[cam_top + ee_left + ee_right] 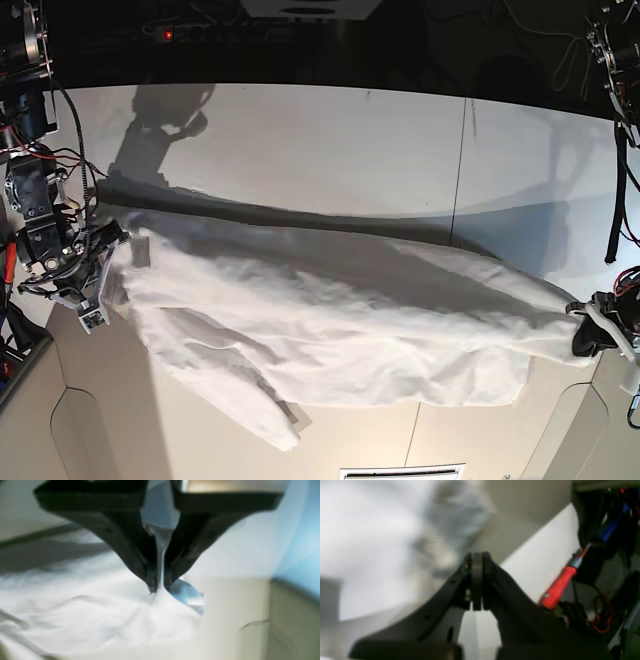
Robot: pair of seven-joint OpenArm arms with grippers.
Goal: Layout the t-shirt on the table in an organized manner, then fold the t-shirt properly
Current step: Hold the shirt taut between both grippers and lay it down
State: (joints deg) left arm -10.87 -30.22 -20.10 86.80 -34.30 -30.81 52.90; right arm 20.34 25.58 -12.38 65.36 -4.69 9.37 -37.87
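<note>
White cotton — the t-shirt [330, 320] — lies stretched across the counter [330, 140], spanning nearly its full width in the base view, wrinkled, with one sleeve trailing toward the near edge.

Left wrist view: the left pincer [160, 586] is pinching a raised fold of the t-shirt [100, 615]; fabric runs up between the two dark fingers [125, 545]. The base view shows only that this pincer [592, 333] sits at the garment's far end, at the counter edge.

Right wrist view: the right pincer [477, 560] is pressed together; the cloth beyond is blurred, so a grip cannot be confirmed. A red-handled tool [558, 587] appears here — off the counter.
</note>
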